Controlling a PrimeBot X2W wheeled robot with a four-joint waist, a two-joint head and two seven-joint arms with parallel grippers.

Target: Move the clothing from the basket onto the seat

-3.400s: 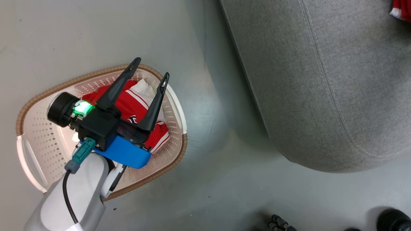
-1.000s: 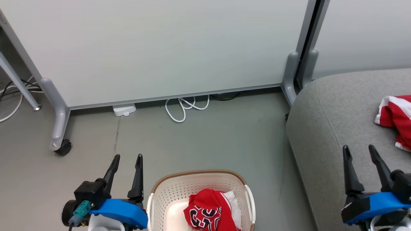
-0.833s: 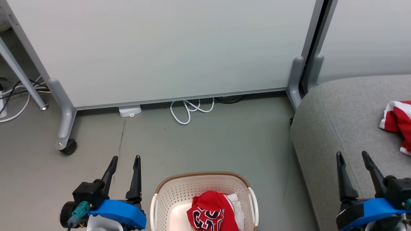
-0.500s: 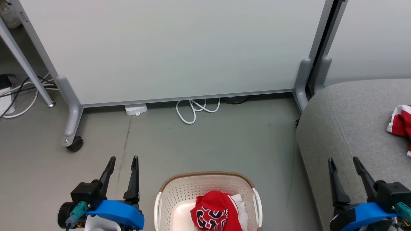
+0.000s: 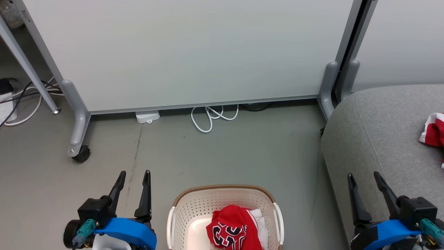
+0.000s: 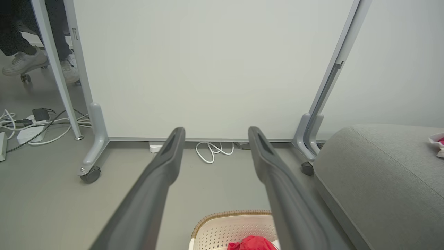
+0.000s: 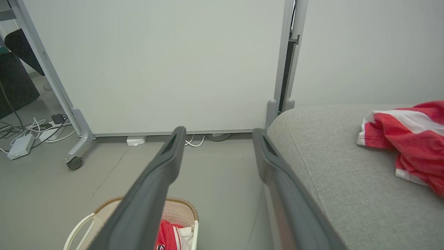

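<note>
The cream basket (image 5: pixel 194 203) with a brown rim stands on the floor at the bottom middle of the head view. Inside lies red clothing (image 5: pixel 231 227) with black-and-white lettering and a bit of white fabric. A second red-and-white garment (image 5: pixel 433 133) (image 7: pixel 409 139) rests on the grey seat (image 5: pixel 378 132) at the right. My left gripper (image 5: pixel 134 174) hangs open and empty left of the basket, above the floor. Over the seat's front edge my right gripper (image 5: pixel 363 175) is open and empty too. The left wrist view catches the basket (image 6: pixel 225 225) below my fingers.
A white partition panel (image 5: pixel 187 52) on wheeled grey feet (image 5: pixel 78 152) stands behind the basket. White cable loops (image 5: pixel 211 119) lie at its base, with more cables and a power strip (image 6: pixel 27 130) at the far left. A person's shoes (image 6: pixel 24 62) show beyond the partition.
The head camera has swung from looking down on the basket to a forward view, then drifted slightly left. My left gripper, earlier over the basket's clothing, now hangs beside the basket. It stays open, and my right gripper has opened wider.
</note>
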